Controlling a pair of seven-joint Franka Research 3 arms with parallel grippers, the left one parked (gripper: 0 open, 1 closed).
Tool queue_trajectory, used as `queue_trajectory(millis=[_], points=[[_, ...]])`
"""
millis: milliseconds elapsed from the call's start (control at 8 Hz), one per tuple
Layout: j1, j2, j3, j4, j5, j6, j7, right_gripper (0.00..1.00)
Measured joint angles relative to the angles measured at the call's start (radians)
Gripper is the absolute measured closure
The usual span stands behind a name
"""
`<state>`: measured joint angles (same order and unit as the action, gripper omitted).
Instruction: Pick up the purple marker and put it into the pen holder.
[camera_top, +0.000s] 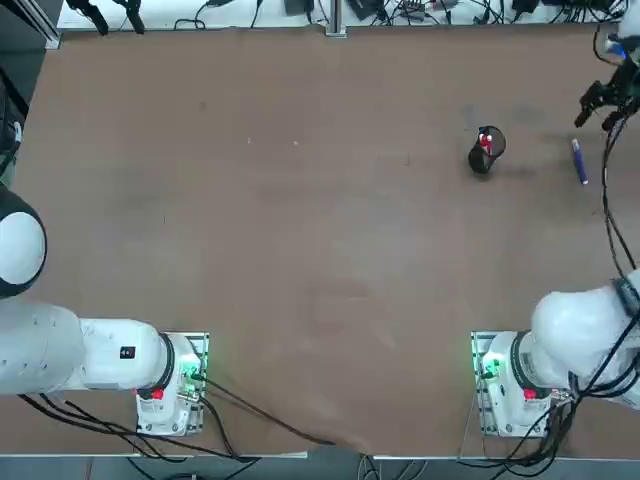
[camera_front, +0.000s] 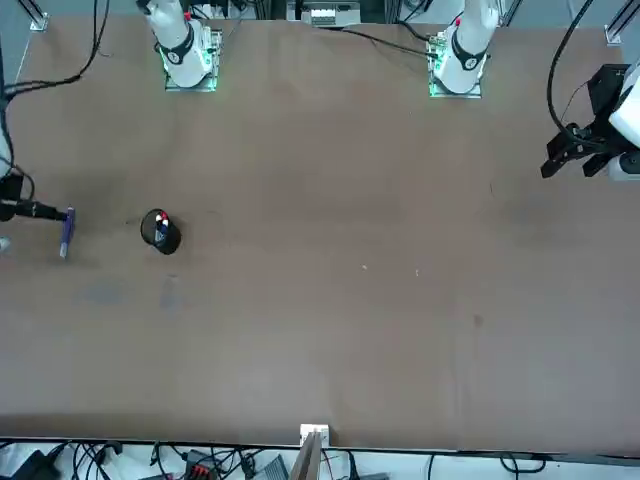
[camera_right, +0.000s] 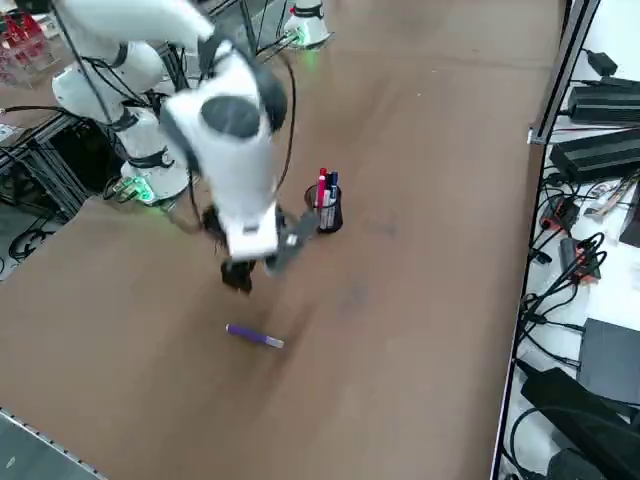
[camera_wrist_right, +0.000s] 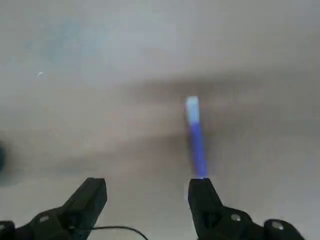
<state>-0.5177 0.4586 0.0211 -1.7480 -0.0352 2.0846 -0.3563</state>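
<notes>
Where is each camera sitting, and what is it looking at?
Top view: overhead, looking down; both arm bases show, right pincer above the purple marker.
Front view: across the table, facing the robot; pen holder at left.
Right side view: raised at the robot's right, looking diagonally; the right arm fills it.
Right wrist view: on the wrist; open pincer fingers over the table.
Shared: all four show the marker.

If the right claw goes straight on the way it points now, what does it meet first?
Probably the bare table. The open right claw points down at it, with the purple marker lying just off one finger, though depth is unclear.
</notes>
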Motion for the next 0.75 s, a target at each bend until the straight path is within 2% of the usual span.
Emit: queue_trajectory(millis=[250,500,750], points=[[-0.008,0.078,0.005,-0.017,0.012,0.201,-0.018,0.00],[-0.011,0.125,0.006,-0.080,0.012,0.364,-0.018,0.00],[-0.017,0.133,0.005,-0.112,0.012,0.393,-0.018,0.00]])
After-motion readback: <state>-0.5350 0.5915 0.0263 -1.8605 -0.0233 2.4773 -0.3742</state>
